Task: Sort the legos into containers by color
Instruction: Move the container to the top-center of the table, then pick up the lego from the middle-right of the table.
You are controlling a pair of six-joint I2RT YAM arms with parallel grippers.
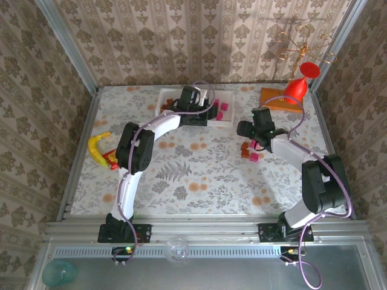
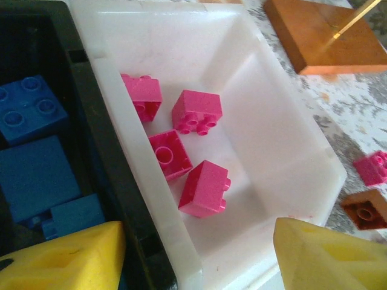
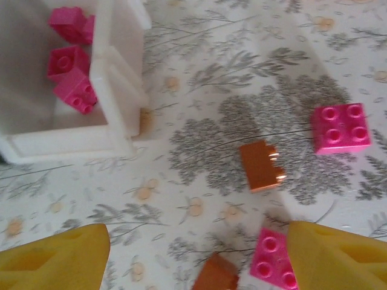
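Left gripper [image 2: 196, 244] wide over white bin [image 2: 293, 142]

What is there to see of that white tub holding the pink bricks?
The white tub is a rectangular, open-topped bin of smooth plastic with sloping walls and a thick rim. It sits upright on the floral tablecloth, one side against a black bin. Four pink bricks lie loose inside.
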